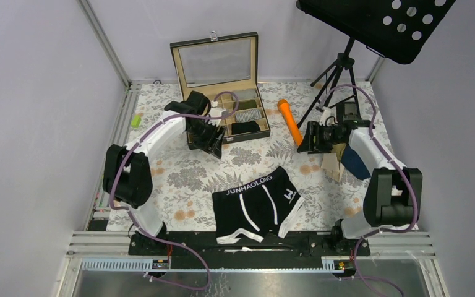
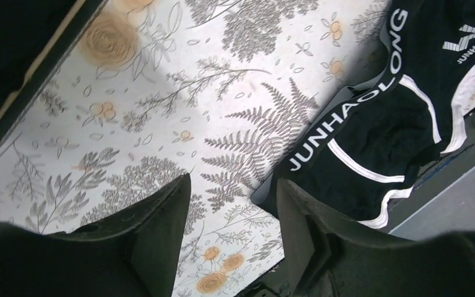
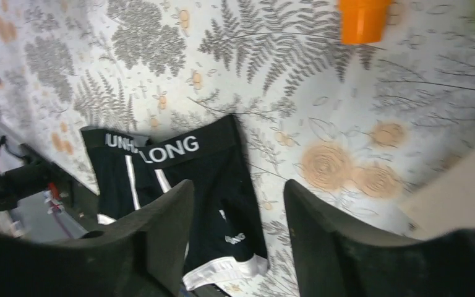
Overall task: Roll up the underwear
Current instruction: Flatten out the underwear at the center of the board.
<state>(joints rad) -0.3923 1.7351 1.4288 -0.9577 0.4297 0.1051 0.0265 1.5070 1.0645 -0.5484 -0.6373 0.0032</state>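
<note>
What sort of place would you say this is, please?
Probably a robot lab cell, not a home: left arm and right arm bolted to a rail, aluminium framing round plain walls, and a floral cloth staged with underwear and a box.

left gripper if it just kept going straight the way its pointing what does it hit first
The left gripper would most likely meet the bare floral tablecloth, just beside the black underwear waistband; depth is hard to judge.
</note>
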